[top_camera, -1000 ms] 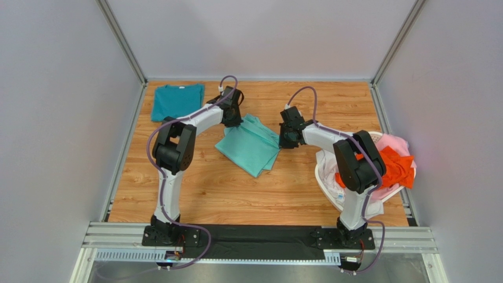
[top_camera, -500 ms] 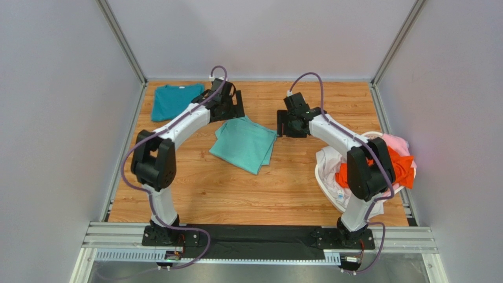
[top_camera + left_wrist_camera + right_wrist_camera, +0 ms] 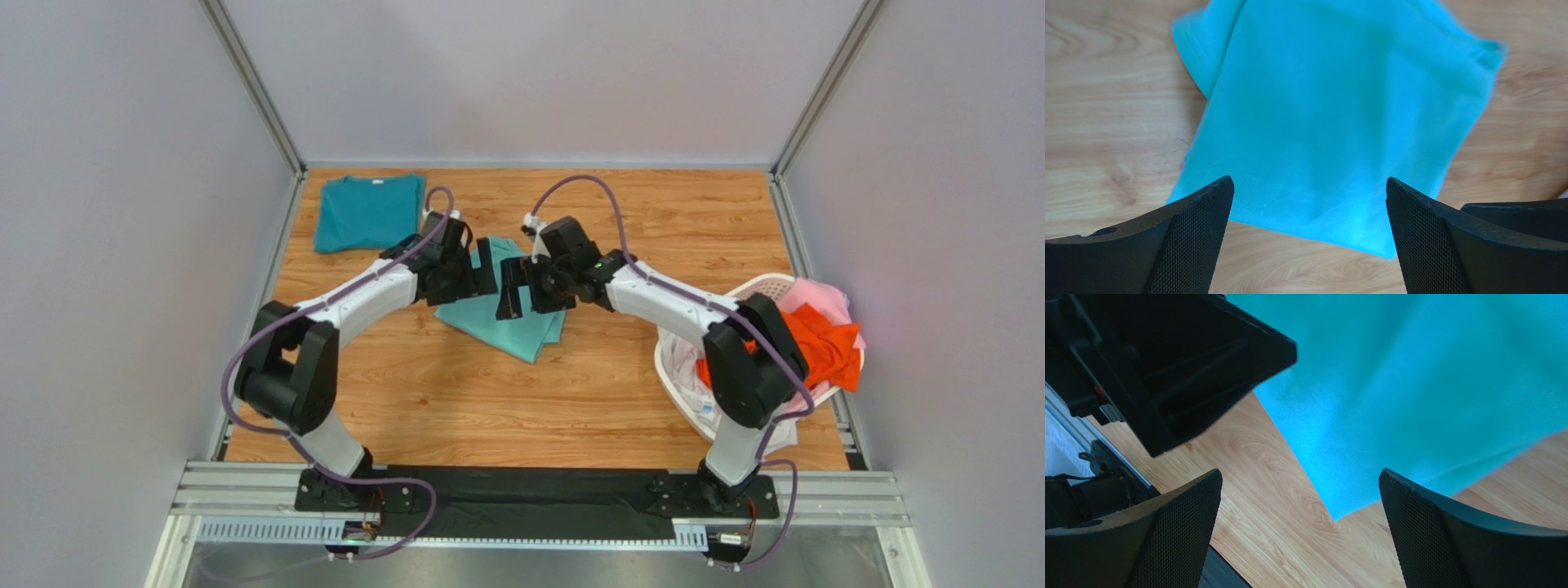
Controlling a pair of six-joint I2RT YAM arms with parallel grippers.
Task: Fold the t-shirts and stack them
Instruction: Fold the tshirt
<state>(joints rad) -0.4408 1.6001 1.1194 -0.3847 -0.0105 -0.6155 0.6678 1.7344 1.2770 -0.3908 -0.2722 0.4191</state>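
Over t-shirt (image 3: 528, 331) — left gripper (image 3: 1309, 187), right gripper (image 3: 1300, 478) gaping

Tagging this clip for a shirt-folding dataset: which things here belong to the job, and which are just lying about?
Part of the job: mint t-shirt, teal t-shirt, orange t-shirt, pink t-shirt, white t-shirt.
Just there: laundry basket, wooden table.

Tee (image 3: 525, 332) L of basket (image 3: 763, 287)
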